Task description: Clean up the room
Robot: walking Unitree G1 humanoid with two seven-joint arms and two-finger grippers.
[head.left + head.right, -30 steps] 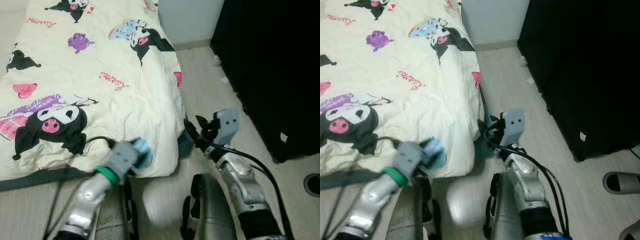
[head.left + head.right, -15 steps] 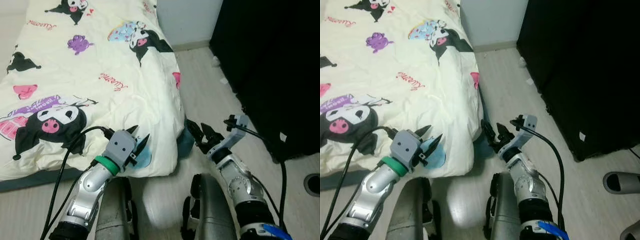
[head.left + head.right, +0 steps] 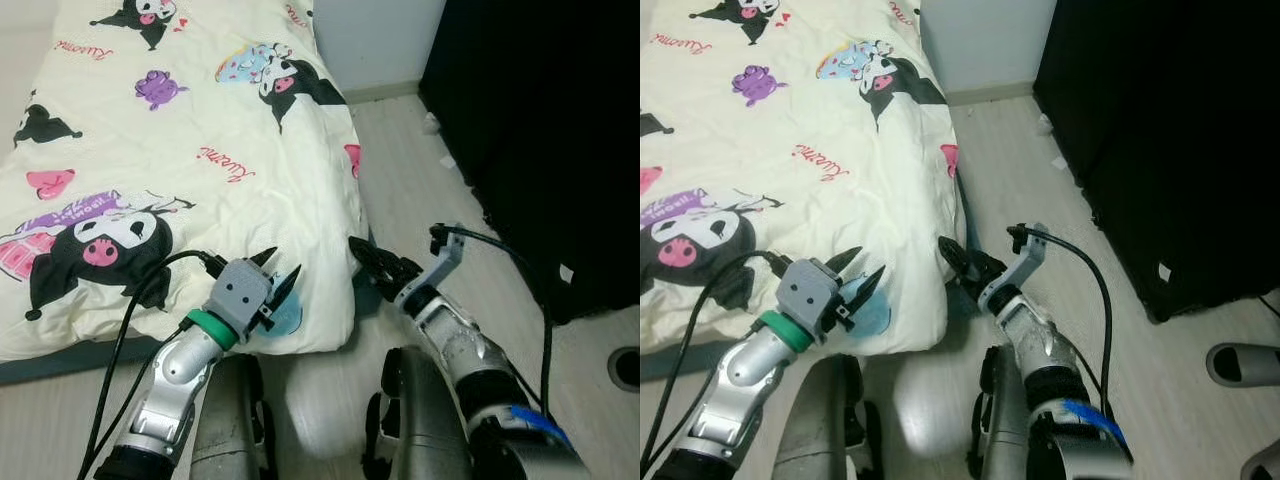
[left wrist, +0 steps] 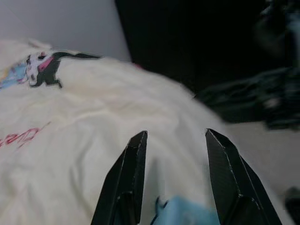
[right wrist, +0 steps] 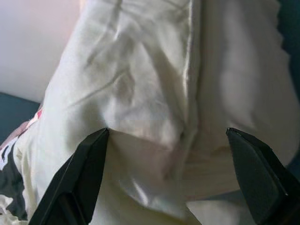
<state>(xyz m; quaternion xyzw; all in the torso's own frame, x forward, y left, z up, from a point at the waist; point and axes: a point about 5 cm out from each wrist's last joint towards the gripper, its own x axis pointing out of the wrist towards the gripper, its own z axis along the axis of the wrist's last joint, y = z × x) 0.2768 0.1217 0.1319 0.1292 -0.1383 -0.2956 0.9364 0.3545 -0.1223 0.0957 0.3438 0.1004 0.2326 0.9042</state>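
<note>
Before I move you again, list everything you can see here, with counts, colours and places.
Duvet: one, cream with black, pink and purple cartoon prints, spread over the bed on the left, its corner hanging down.
Under-layer: one, dark grey, showing below the duvet's near edge.
Black furniture: one, large, on the right.
Wall: pale, beyond the bed.
Floor: light wood, between bed and furniture.
Scraps: two small pale bits, on the floor by the furniture's base.
Slippers: two, grey, on the floor at far right.
Left hand: open, over the duvet's near corner.
Right hand: open, at the duvet's hanging corner.
</note>
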